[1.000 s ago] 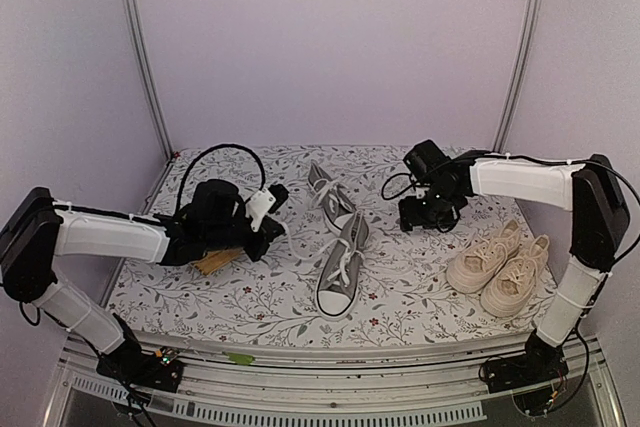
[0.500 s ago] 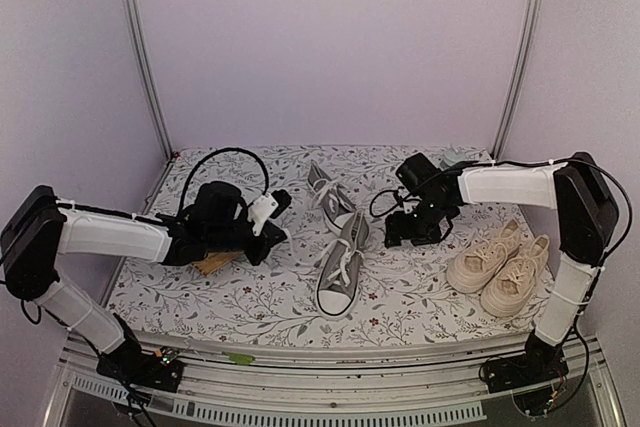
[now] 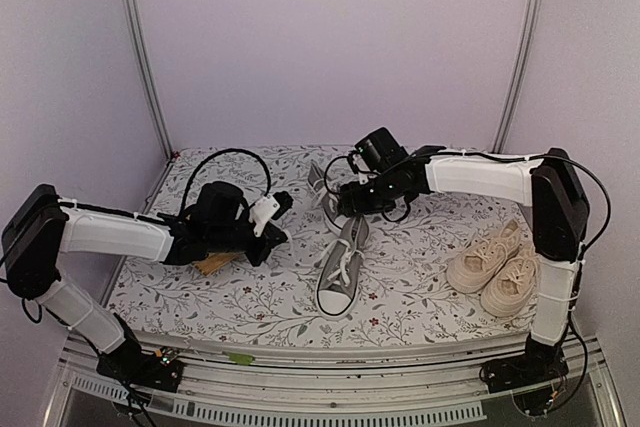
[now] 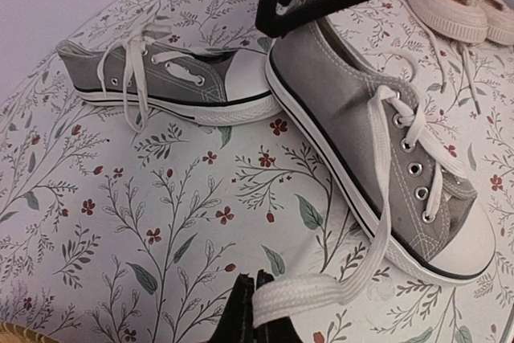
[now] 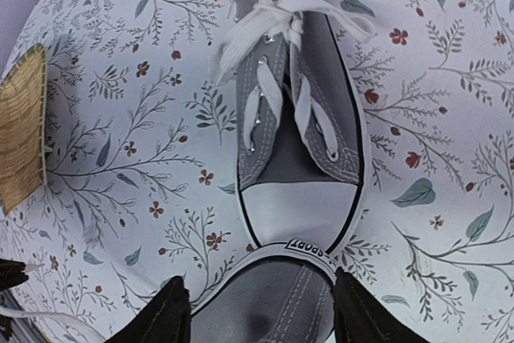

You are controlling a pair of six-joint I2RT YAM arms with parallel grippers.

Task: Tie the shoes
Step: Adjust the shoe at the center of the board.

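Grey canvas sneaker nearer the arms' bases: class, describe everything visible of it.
Grey canvas sneaker with white toe cap, sole and untied laces, upright on the floral tablecloth. One lace is pinched in the shut left gripper. Its heel touches the toe cap of the other grey sneaker and sits between the fingers of the open right gripper.

Your left arm point(image 3: 110, 235) and right arm point(image 3: 478, 175) had white shells, black joints and black fingers point(image 5: 357, 311) (black cables point(image 3: 215, 153) looped off both wrists).

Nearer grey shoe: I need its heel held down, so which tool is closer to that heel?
Right. The right tool hangs open over the heel of the nearer grey shoe, a finger each side; the left tool sits off to the left, pinching its lace.
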